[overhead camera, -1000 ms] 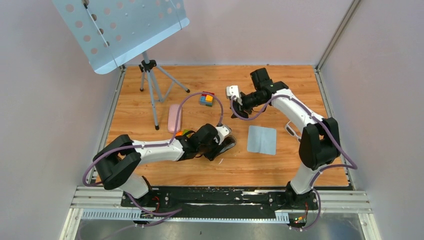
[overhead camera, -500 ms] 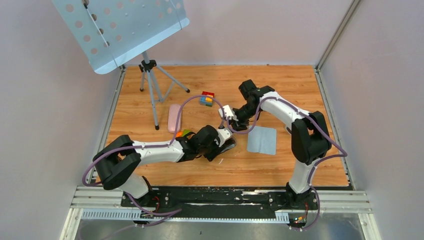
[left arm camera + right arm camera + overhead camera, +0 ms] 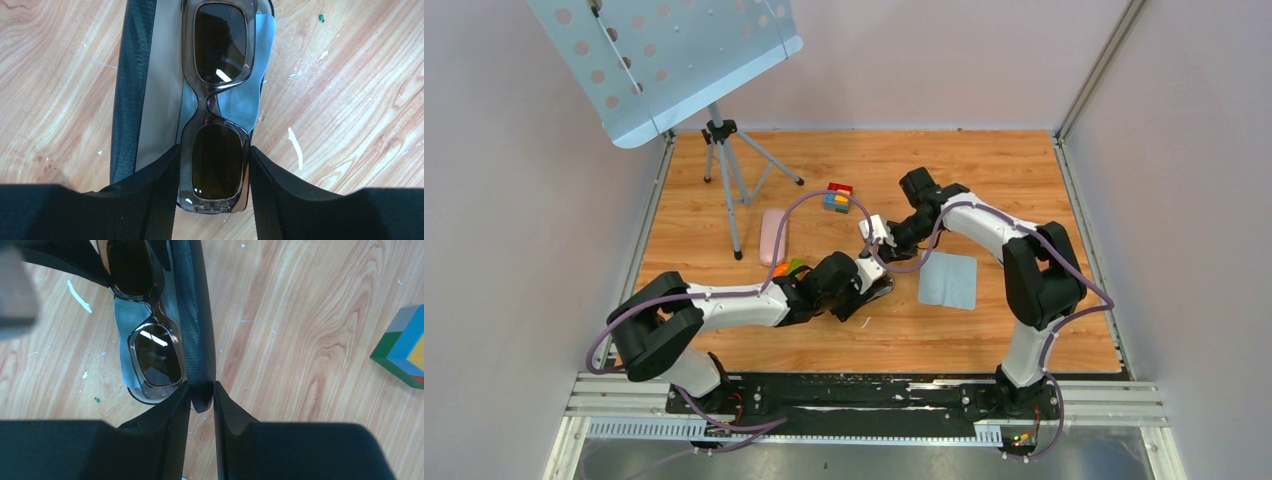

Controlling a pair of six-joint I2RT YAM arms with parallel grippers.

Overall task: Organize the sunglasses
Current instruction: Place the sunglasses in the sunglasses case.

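The sunglasses (image 3: 216,102), brown-framed with dark tinted lenses, lie folded in the open black case (image 3: 131,75) on a blue-grey cloth lining. My left gripper (image 3: 215,152) is shut on the sunglasses, one finger on each side of the near lens. My right gripper (image 3: 202,389) is closing on the end of the case's raised lid (image 3: 197,315), with the sunglasses (image 3: 155,356) just left of it. In the top view both grippers, left (image 3: 871,283) and right (image 3: 877,256), meet at the case (image 3: 883,291) mid-table.
A grey-blue cloth (image 3: 949,280) lies flat right of the case. A pink oblong case (image 3: 772,235) lies to the left. A coloured cube (image 3: 837,196) stands behind, also in the right wrist view (image 3: 405,350). A music stand tripod (image 3: 724,170) stands at the back left.
My right arm has come down to the case and is closing on its lid. My left arm has barely moved.
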